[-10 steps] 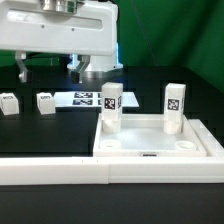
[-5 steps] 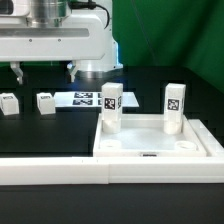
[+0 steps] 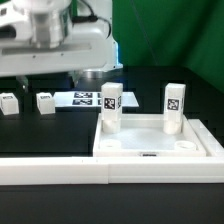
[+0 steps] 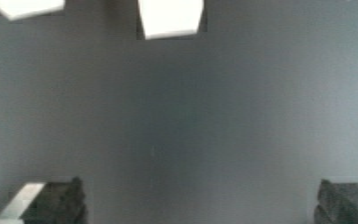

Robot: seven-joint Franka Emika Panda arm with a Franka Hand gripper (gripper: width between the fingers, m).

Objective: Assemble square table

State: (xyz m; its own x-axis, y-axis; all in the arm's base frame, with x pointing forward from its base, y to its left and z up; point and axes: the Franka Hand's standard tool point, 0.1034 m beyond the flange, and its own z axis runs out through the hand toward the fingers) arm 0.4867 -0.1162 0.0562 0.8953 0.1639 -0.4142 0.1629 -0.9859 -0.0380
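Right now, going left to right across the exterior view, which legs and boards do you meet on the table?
first loose leg → second loose leg → marker board → left standing leg → right standing leg

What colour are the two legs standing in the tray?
The legs are white, each with a black-and-white tag. Best seen in the exterior view.

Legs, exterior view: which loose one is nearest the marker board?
The leg beside the marker board, on the exterior view's left of it; the other loose leg sits farther out at the frame edge.
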